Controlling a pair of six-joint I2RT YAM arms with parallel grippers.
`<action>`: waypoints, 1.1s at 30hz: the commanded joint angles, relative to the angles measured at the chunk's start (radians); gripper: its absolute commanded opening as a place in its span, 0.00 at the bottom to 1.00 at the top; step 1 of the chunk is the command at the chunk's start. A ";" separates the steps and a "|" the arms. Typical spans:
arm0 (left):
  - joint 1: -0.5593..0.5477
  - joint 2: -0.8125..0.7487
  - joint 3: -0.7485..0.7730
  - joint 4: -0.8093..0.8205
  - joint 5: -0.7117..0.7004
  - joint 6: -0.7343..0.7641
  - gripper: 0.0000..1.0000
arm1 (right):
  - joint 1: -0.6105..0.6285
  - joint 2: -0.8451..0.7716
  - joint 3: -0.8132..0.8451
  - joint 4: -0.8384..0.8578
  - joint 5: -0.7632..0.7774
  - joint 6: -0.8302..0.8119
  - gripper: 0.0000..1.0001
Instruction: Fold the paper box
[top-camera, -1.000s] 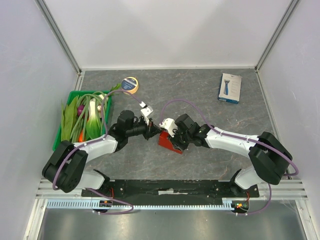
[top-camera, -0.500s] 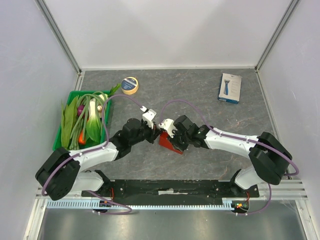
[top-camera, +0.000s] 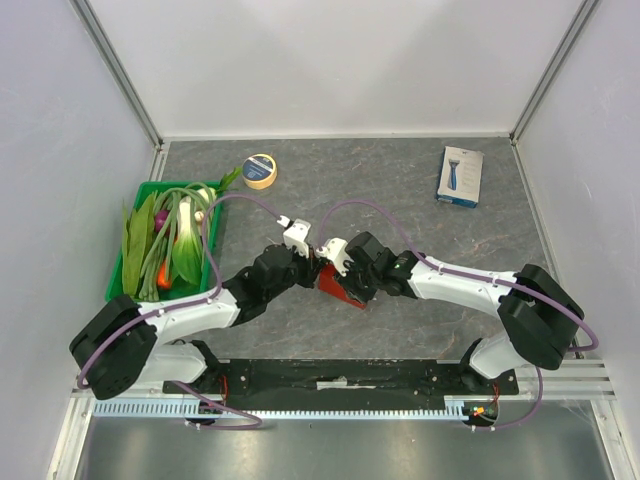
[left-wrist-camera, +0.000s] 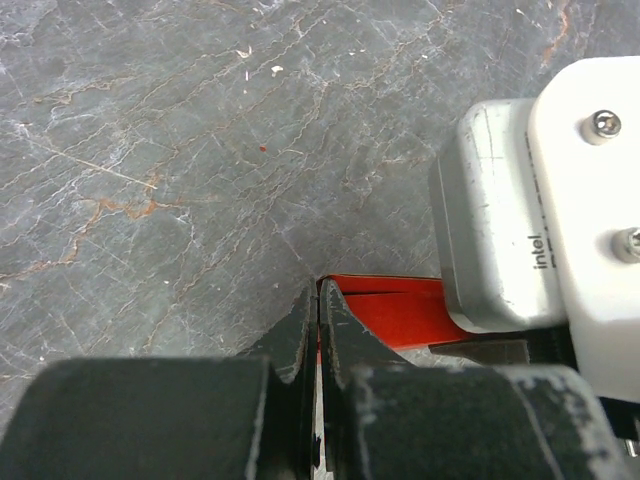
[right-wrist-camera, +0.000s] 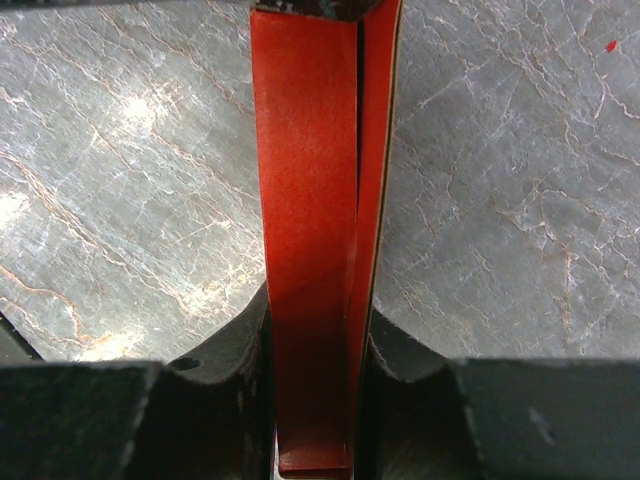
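The red paper box (top-camera: 340, 290) is held off the grey table at the centre, between the two arms. My right gripper (top-camera: 347, 272) is shut on it. In the right wrist view the folded red box (right-wrist-camera: 305, 200) stands on edge between the black fingers (right-wrist-camera: 240, 350), around the gripper's midpoint (right-wrist-camera: 315, 305). My left gripper (top-camera: 313, 267) meets the box's left end. In the left wrist view its jaws (left-wrist-camera: 318, 295) are pressed together with a thin red edge of the box (left-wrist-camera: 390, 305) caught at their tips.
A green tray (top-camera: 116, 280) of leafy vegetables sits at the left. A yellow tape roll (top-camera: 260, 170) lies behind it, and a white-and-blue retail box (top-camera: 460, 176) at the back right. The right wrist's white camera housing (left-wrist-camera: 540, 200) is close beside my left fingers.
My left arm has turned its wrist, and its gripper has stayed shut on the box's left edge. The right arm and the box have stayed put.
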 joint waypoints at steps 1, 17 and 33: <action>-0.057 0.000 0.021 -0.026 0.004 -0.116 0.02 | 0.008 0.013 0.049 0.047 0.017 0.008 0.23; -0.148 -0.043 -0.086 -0.011 -0.194 -0.116 0.02 | 0.010 0.000 0.046 0.061 0.043 0.032 0.24; -0.263 -0.060 -0.327 0.367 -0.346 -0.018 0.02 | 0.042 -0.072 0.015 0.154 0.113 0.104 0.45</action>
